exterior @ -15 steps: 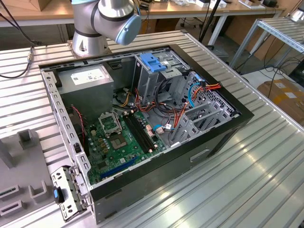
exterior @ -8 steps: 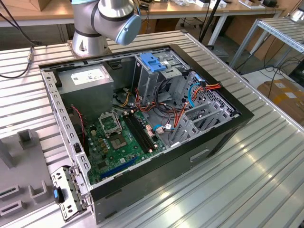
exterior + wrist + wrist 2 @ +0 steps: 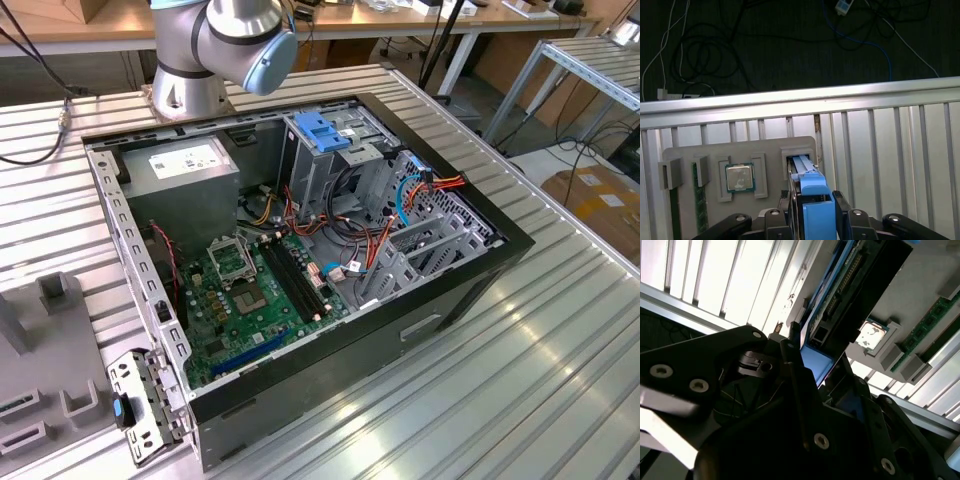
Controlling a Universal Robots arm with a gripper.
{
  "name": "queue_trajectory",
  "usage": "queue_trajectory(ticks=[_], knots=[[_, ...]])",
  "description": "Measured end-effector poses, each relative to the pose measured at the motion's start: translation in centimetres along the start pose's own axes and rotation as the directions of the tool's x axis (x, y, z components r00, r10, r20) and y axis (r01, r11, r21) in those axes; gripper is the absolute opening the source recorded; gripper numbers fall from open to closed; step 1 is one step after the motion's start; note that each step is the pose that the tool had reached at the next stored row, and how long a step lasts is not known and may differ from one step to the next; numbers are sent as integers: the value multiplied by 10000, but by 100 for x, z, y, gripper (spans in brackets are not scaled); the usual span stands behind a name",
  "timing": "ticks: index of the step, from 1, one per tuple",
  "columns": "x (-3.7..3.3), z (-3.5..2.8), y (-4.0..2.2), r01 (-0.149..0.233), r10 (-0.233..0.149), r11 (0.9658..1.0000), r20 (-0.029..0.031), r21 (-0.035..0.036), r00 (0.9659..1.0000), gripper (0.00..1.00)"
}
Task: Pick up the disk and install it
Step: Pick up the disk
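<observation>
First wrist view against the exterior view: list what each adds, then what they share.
First wrist view: the gripper closed on the disk, which stands in a slot of the grey tray, beside a processor chip. Exterior view: the open computer case, its motherboard and the arm's base. Shared: the grey tray and the ribbed metal table.

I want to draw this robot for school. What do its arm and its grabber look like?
The silver-grey metal robot arm is made of fat, round, tube-shaped joints, and one joint ends in a light-blue round cap. The black gripper is built from chunky, angular plates, dotted with small round silver screws.
</observation>
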State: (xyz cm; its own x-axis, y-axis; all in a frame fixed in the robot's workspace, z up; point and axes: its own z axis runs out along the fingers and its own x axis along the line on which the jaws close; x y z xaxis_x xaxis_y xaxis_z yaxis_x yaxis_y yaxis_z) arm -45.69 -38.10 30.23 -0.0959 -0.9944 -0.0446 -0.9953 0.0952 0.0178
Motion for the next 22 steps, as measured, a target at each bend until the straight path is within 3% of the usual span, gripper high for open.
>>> queue_trajectory(ticks=[20,22], knots=[[0,1,5,-133,133,9999,2,6,9999,45],[0,1,5,-137,137,9999,2,6,9999,38]])
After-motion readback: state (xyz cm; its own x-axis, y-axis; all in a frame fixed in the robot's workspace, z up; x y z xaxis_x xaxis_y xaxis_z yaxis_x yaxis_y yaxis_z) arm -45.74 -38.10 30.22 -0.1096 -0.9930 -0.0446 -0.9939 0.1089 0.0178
